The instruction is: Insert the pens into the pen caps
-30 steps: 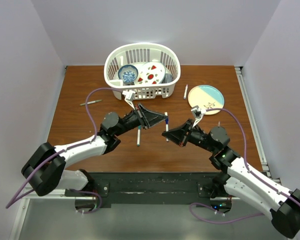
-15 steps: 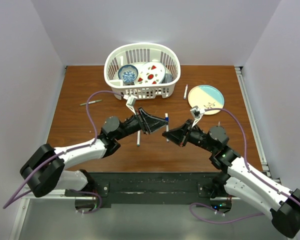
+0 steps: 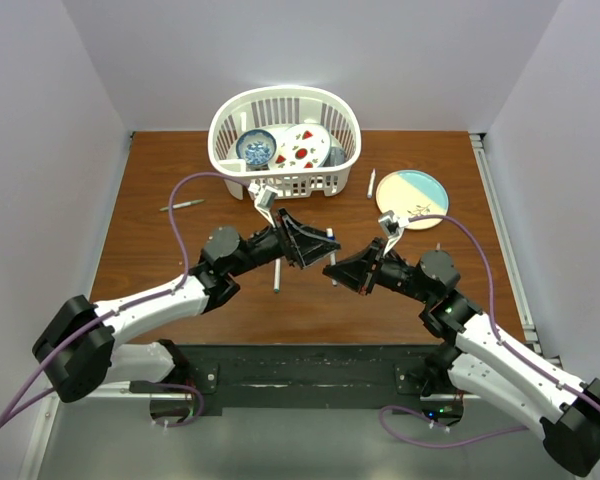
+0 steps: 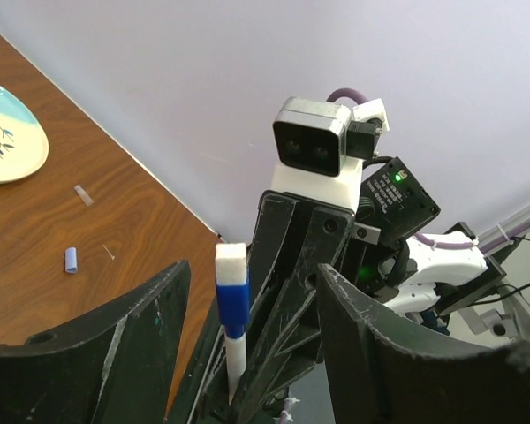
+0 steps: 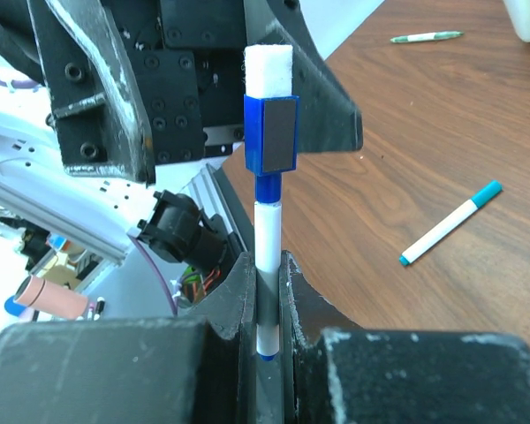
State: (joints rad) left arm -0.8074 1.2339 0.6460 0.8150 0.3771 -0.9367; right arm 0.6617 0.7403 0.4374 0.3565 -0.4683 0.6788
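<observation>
The right pincer is clenched on the lower barrel of a white pen, which is held upright, off the desk, between the two arms. A blue cap with a white end plug sits on the pen's upper end. The left pincer is released: its jaws are spread to either side of the cap, with a gap on both sides, and nothing is gripped by it.

Step judged: whether the capping of this pen is finished cannot be told. If doubted, the left pincer is to be closed on the cap again and the cap pushed home.

Notes for doing it well:
- A narrower blue collar is seen between cap and white barrel. Whether the cap is fully home cannot be told from these views. If doubted, a short push along the pen's axis is advised before the pen is set down.
- The left pincer is best drawn back along the pen's axis with jaws wide, so that the cap is not brushed sideways or pulled off.
- The right grip is to be held firm meanwhile. The hold is low on the barrel, so a side knock at the cap would lever the pen.
- Work judged left: a teal-ended pen lies on the desk nearby, a slim pen farther off, and a loose bluish cap near the plate.
</observation>
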